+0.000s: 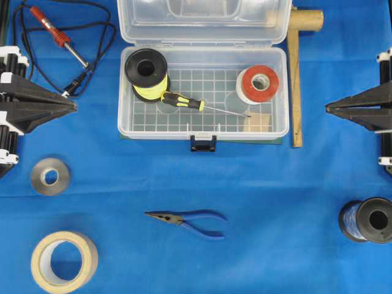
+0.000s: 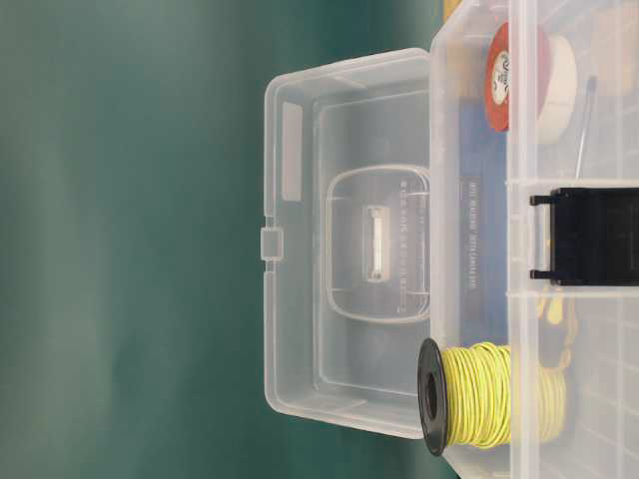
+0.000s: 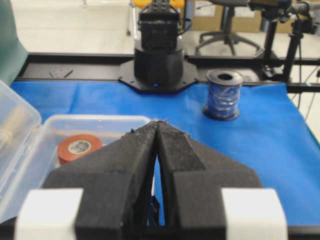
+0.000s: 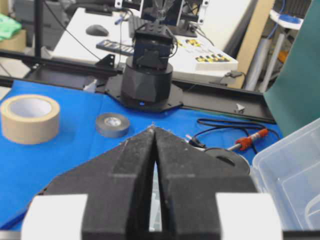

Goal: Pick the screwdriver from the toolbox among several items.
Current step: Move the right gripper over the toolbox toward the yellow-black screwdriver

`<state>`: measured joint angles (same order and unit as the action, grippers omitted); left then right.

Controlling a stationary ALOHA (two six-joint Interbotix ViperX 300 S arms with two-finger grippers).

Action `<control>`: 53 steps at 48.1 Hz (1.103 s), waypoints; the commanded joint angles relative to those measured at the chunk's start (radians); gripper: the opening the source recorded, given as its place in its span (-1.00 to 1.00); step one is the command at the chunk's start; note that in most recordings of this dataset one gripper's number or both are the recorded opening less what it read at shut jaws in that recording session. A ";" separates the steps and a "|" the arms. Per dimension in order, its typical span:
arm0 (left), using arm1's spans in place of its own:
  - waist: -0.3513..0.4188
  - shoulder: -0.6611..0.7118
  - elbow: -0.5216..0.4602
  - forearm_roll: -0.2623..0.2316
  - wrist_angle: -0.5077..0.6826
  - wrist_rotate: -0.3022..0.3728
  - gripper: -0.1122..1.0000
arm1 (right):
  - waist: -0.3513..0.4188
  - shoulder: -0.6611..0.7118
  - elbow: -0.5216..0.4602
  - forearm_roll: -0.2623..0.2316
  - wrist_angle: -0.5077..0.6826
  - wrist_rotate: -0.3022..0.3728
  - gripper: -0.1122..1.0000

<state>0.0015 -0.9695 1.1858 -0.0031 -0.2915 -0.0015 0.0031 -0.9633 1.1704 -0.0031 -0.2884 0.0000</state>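
Note:
The screwdriver (image 1: pixel 184 101), with a yellow-and-black handle and a thin silver shaft pointing right, lies on the gridded floor of the open clear toolbox (image 1: pixel 202 132) at the top middle. Its lid is folded back. My left gripper (image 1: pixel 75 105) is shut and empty at the left edge, well left of the toolbox. My right gripper (image 1: pixel 327 109) is shut and empty at the right edge, right of the toolbox. In the left wrist view the gripper (image 3: pixel 158 121) points at the toolbox's corner (image 3: pixel 100 120). The right wrist view shows its gripper (image 4: pixel 153 128) shut, with the lid (image 4: pixel 290 155) at the right.
Inside the toolbox stand a yellow wire spool (image 1: pixel 147 73) and a red tape roll (image 1: pixel 258 84). On the blue cloth lie blue-handled pliers (image 1: pixel 187 218), a red soldering iron (image 1: pixel 58 37) with its cord, a grey tape roll (image 1: pixel 50 176), masking tape (image 1: pixel 64 261), a blue wire spool (image 1: pixel 367 220) and a wooden piece (image 1: pixel 297 73).

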 commanded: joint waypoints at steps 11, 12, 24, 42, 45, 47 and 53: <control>-0.002 0.017 -0.021 -0.026 -0.009 0.006 -0.80 | -0.080 0.175 -0.219 0.091 0.193 0.051 -0.78; -0.002 0.015 -0.021 -0.026 -0.008 0.006 -0.80 | -0.086 0.196 -0.242 0.092 0.219 0.052 -0.78; -0.002 0.028 -0.020 -0.028 -0.006 -0.002 -0.80 | -0.150 0.494 -0.532 0.092 0.482 0.101 -0.78; -0.002 0.034 -0.020 -0.028 -0.008 -0.002 -0.80 | -0.230 0.900 -0.899 0.080 0.845 0.295 0.51; -0.002 0.034 -0.020 -0.028 -0.009 -0.002 -0.80 | -0.230 0.957 -0.945 0.071 0.885 0.319 0.53; 0.000 0.034 -0.018 -0.028 -0.009 -0.002 -0.80 | -0.230 1.000 -0.973 0.061 0.900 0.334 0.49; 0.000 0.034 -0.018 -0.028 -0.008 -0.002 -0.80 | -0.230 1.097 -1.014 0.048 0.910 0.356 0.45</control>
<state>0.0015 -0.9434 1.1858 -0.0291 -0.2915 -0.0046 -0.2286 0.1043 0.1979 0.0522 0.6167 0.3497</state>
